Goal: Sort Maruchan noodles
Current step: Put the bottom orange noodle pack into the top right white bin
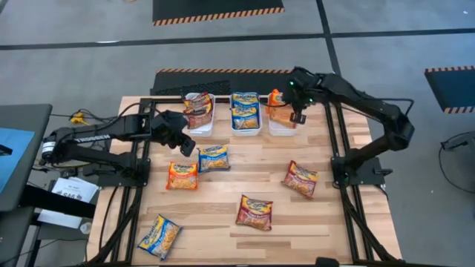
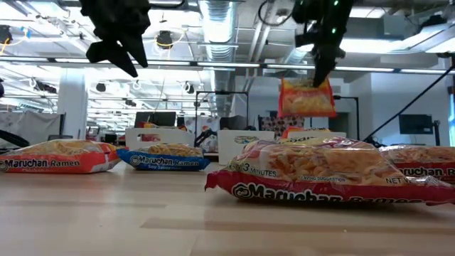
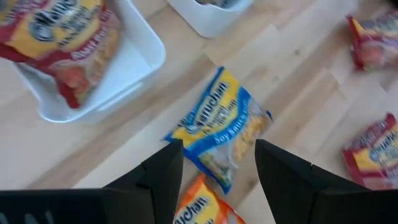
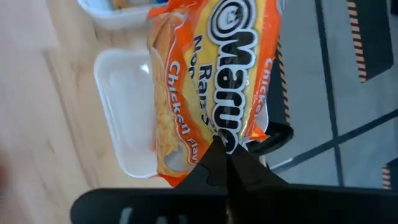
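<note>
The right tool [image 2: 318,77] pinches the top edge of an orange Maruchan packet [image 2: 307,97], hanging long axis roughly horizontal above the right bin [image 1: 281,127], while the left tool [image 3: 217,168] hovers released above a blue packet [image 3: 219,130] lying diagonally on the bench [image 1: 245,178].

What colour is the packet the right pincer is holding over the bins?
Orange, with yellow print: the packet shows best in the right wrist view, gripped by the right pincer.

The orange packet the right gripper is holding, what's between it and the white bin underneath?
Nothing: in the right wrist view the orange packet hangs from the right gripper over the empty white bin, with only air between.
</note>
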